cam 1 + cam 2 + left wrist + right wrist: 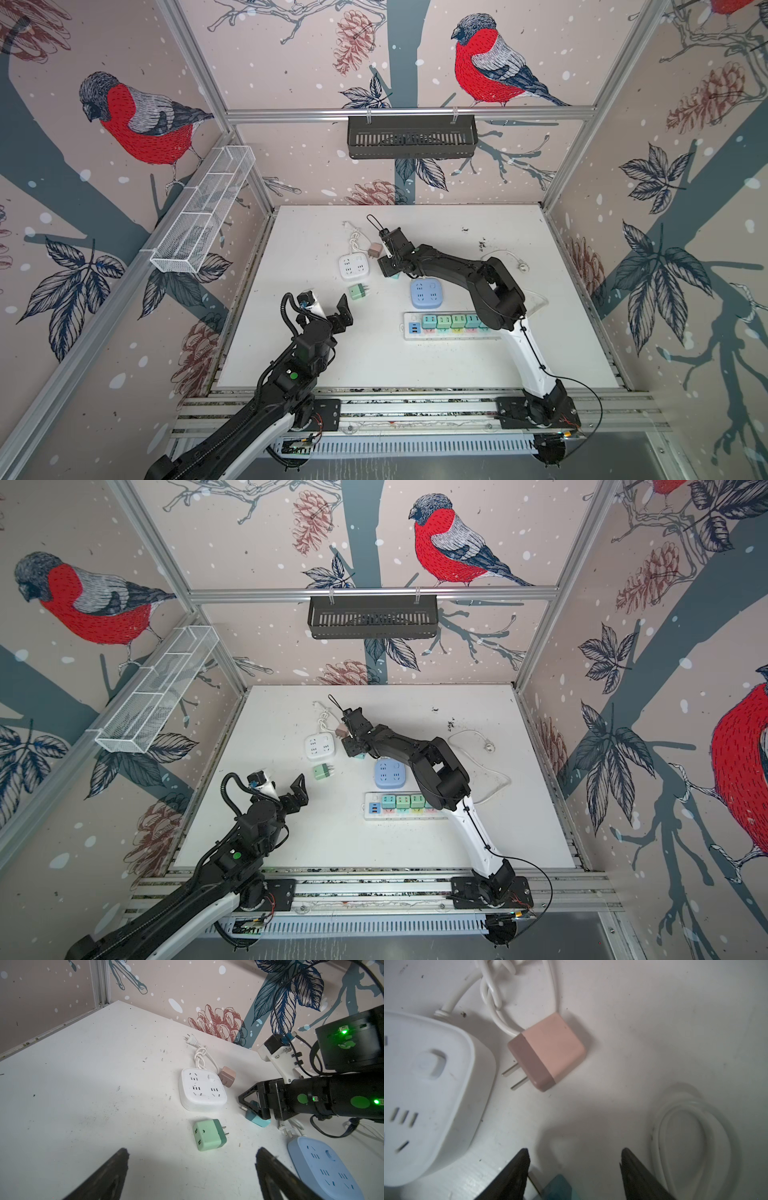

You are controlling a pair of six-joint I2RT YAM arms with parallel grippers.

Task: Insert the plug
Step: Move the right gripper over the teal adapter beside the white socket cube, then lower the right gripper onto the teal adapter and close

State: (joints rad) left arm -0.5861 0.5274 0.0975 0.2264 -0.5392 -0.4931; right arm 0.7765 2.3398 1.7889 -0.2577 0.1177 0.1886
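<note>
Two arms: the right fingers [517, 1172] stand apart, straddling a small teal plastic block plug [558, 1187]. The left fingers [112, 1172] are spread wide on nothing, hovering above the desk [415, 374].
Task's thing: the teal plug lies on the desk between the right fingers, nearer one finger than its mate. There is a clear gap to the far finger, so no clamp shows.
Long axis: the prongs-to-body line runs across the gap from finger to finger. Both thin metal prongs point at the near finger.
Nearer arm: the right, by far. The left fingers are well apart from the teal plug, with a mint-green two-tone plug [207, 1134] just ahead of them.
Likely target: a glossy white rounded-square socket [201, 1088] sits just beside the right fingers, on the side the prongs face. Its slots face up, so I judge the plug needs lifting and turning prongs-down.
Other sockets: a pale blue rounded-square socket [426, 291] lies behind the right fingers. A long white power strip [451, 333] carries a row of seated adapters.
Materials: smooth hard plastic with rounded corners, probably slippery in a narrow pinch. The desk is matte, white and scuffed.
Clutter: a pink two-tone plug [550, 1051] and a knotted white cord [492, 991] lie ahead of the right fingers.
</note>
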